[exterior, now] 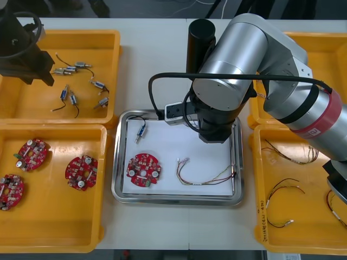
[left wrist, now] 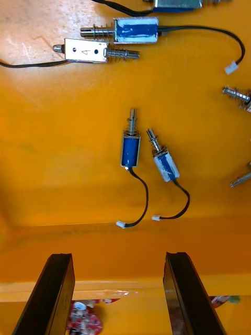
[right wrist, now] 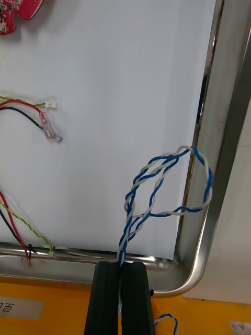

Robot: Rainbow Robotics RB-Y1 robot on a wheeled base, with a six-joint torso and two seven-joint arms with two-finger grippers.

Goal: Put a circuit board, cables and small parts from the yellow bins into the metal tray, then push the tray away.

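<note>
cable point(right wrist: 125, 235) clamped in right fingers point(right wrist: 107, 298), tray point(right wrist: 225, 94) corner.

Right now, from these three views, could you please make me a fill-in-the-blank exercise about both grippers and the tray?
1. The right gripper holds a twisted cable, ____ and white, over the metal tray.
2. The left gripper hovers over small metal parts in a yellow bin, its fingers ____.
3. Inside the metal tray lies ____ red circuit board.

Missing words: blue; open; one.
</note>
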